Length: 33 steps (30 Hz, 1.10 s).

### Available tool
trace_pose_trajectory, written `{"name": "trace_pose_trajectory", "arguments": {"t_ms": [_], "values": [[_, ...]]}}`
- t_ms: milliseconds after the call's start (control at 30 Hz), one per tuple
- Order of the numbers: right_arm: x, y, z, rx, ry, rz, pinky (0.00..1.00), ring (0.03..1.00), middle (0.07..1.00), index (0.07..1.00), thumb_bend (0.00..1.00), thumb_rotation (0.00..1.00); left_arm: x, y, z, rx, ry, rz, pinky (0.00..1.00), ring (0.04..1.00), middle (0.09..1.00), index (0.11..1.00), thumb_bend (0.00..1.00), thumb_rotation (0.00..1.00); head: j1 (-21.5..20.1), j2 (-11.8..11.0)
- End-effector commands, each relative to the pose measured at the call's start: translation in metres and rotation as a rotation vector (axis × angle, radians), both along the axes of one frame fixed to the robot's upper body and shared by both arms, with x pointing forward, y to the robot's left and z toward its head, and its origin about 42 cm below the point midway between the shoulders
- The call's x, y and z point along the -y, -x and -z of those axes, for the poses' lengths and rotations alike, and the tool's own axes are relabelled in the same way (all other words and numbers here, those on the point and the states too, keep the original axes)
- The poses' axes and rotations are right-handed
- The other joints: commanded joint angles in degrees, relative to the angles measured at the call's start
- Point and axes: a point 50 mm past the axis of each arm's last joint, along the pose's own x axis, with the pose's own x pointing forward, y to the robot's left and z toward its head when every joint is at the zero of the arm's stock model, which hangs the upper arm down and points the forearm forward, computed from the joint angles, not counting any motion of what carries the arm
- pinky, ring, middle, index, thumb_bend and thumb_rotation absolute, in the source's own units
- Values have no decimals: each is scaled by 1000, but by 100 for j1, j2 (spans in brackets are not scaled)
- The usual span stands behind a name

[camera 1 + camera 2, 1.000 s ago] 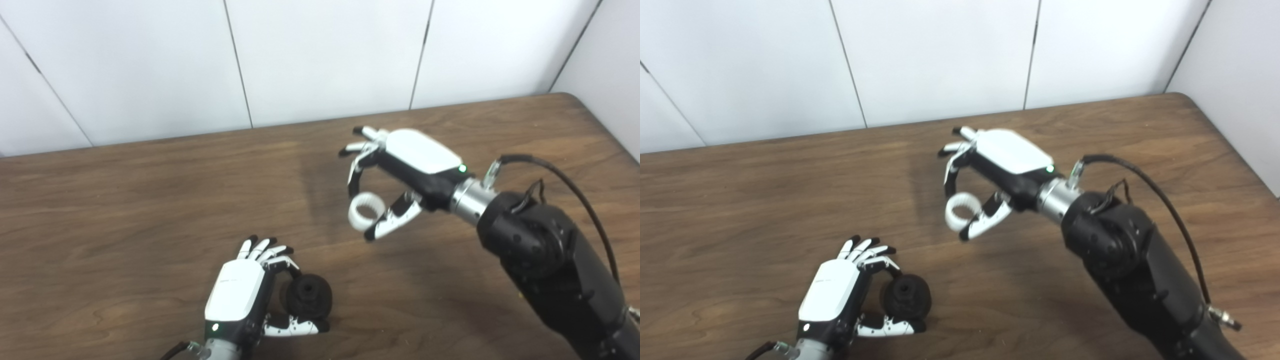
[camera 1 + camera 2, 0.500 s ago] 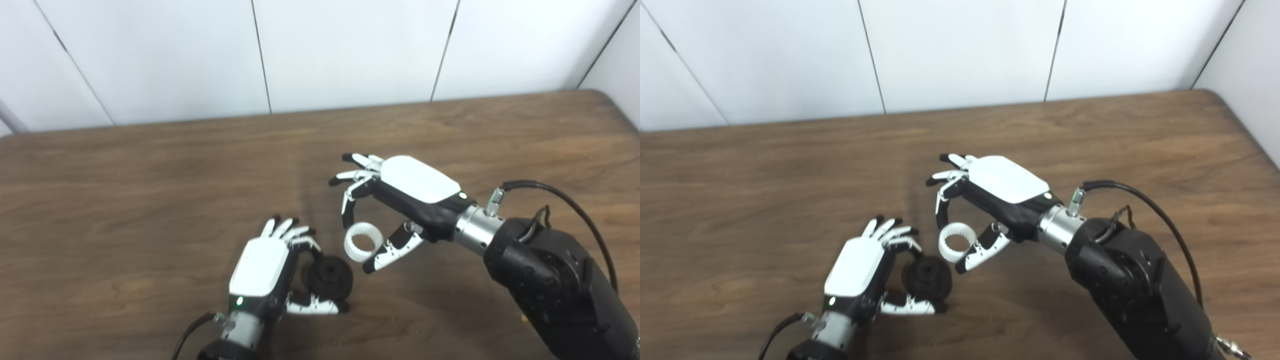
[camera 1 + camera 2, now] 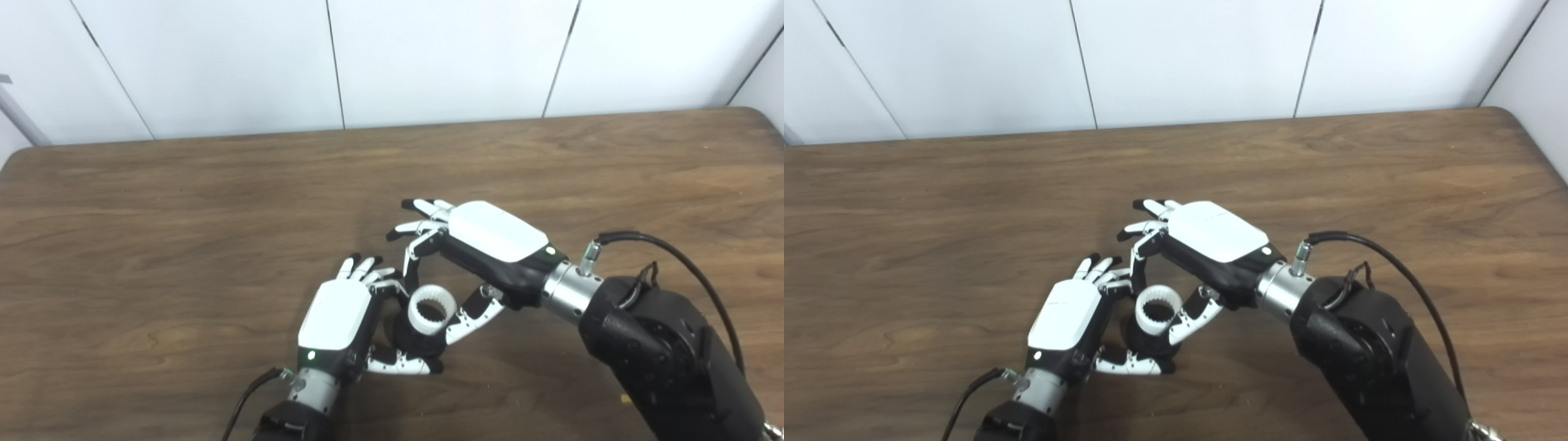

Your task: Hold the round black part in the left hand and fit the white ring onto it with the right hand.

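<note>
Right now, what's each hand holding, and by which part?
Left hand holds the round black part by its outer rim, between fingers and thumb. Right hand pinches the white ring at opposite sides of its rim, over the black part.

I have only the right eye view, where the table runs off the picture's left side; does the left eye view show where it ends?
Observer: Yes. It shows the table's rounded far left corner, well away from the left hand holding the round black part.
Operator: Thank you. Is anything beyond that corner?
Observer: A grey bar slants in at the picture's left edge, against the white wall. I cannot tell what it belongs to.
Operator: And is anything on the wood beside the right arm?
Observer: A small yellowish speck lies just left of the forearm; I cannot find it in your view.
</note>
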Motion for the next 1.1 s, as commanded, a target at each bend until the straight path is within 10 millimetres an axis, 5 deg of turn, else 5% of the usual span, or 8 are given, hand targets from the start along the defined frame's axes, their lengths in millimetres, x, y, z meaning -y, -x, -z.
{"name": "trace_pose_trajectory", "arguments": {"t_ms": [0, 1067], "values": [[-4, -1, -8, 63, -2, -16, 1000, 1000, 864, 483, 523, 139, 3, -4, -7, 41, -7, 2, 1000, 927, 808, 485, 520, 53, 5, 10], [-5, -11, 3, 104, 53, -20, 1000, 1000, 856, 484, 523, 137, 6, -4, -11, 41, 1, 4, 1000, 927, 809, 485, 520, 52, 18, 85]]}}
